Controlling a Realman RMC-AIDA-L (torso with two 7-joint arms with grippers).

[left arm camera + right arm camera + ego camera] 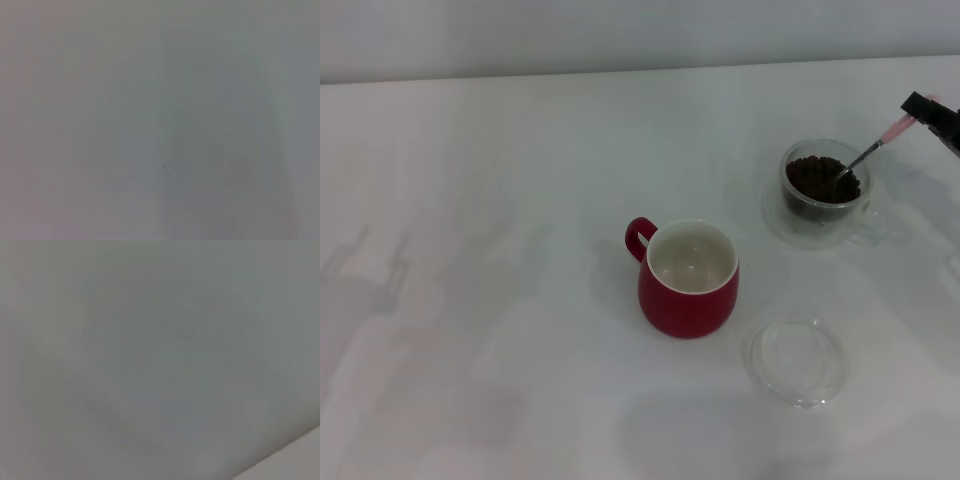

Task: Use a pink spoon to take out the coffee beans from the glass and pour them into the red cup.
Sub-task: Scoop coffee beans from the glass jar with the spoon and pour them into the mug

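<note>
In the head view the red cup (688,279) stands at the table's middle, its white inside empty and its loop handle to the far left. The glass (825,192) stands at the right, filled with dark coffee beans (817,181). My right gripper (925,108) at the right edge is shut on the pink spoon (880,142) by its handle end. The spoon slants down and its metal bowl is dipped into the beans. My left gripper is out of view. Both wrist views show only plain grey surface.
A flat shallow clear glass dish (795,360) lies on the white table (500,250) in front of the glass, right of the red cup. A pale wall runs along the table's far edge.
</note>
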